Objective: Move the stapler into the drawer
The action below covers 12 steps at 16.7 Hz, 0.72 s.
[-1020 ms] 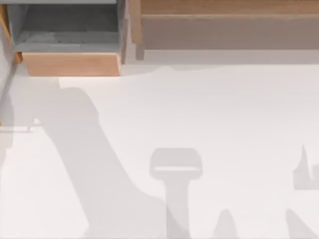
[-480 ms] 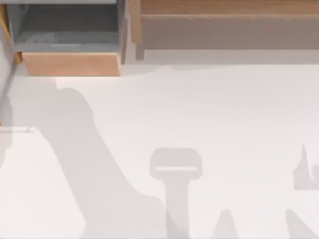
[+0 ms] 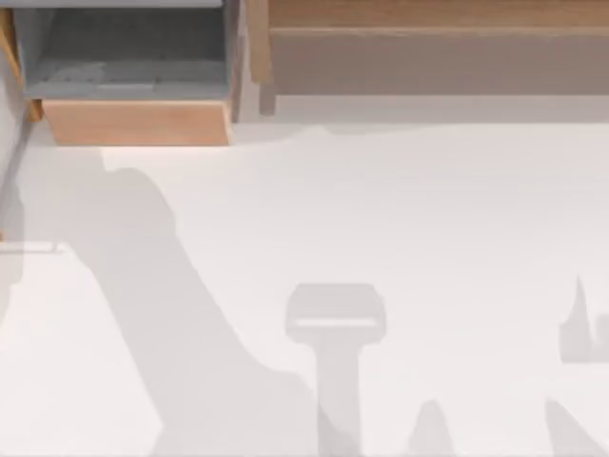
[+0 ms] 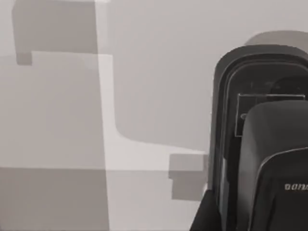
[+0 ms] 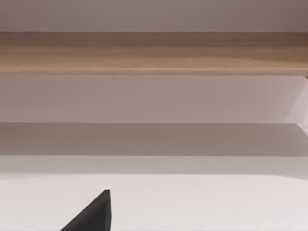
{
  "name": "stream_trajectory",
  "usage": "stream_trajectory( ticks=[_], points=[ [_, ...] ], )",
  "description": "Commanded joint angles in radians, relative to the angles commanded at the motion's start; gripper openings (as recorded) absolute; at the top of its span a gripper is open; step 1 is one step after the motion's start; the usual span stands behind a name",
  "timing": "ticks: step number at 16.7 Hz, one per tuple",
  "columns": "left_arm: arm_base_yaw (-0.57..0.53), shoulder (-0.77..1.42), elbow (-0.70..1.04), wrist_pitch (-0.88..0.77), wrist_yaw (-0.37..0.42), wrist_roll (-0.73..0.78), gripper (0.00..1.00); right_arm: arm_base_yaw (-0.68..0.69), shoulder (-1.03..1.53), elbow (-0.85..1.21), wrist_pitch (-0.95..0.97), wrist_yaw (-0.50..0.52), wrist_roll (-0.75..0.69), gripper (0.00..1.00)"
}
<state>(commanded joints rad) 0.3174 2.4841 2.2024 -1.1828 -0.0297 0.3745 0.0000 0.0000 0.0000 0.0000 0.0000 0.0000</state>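
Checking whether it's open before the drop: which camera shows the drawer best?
The top view: the drawer sits at its upper left, pulled open, showing tan front and grey interior. The right wrist view faces the wooden shelf; the left wrist view, grey panels I cannot identify.

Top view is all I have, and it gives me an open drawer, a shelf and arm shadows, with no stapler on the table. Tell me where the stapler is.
Observer: The left wrist view has a black rounded object with a tiny pale marking, most likely the stapler, right up against the camera. How it is gripped I cannot tell.
Operator: Report whether it is over the drawer yet.
Observer: I cannot tell. Behind it that view has flat grey surfaces crossed by shadows, with no tan panel in sight.
Operator: Now give me the right arm.
Observer: Its wrist view faces the long brown shelf across bare white table.
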Motion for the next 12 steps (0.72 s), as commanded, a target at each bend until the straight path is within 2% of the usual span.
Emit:
stream_trajectory(
  ticks=[8,12],
  points=[
    [0.002,0.006,0.013,-0.034,0.008,-0.017,0.00,0.000,0.000,0.000,0.000,0.000,0.000,1.00],
    [0.002,0.006,0.013,-0.034,0.008,-0.017,0.30,0.000,0.000,0.000,0.000,0.000,0.000,1.00]
  ],
)
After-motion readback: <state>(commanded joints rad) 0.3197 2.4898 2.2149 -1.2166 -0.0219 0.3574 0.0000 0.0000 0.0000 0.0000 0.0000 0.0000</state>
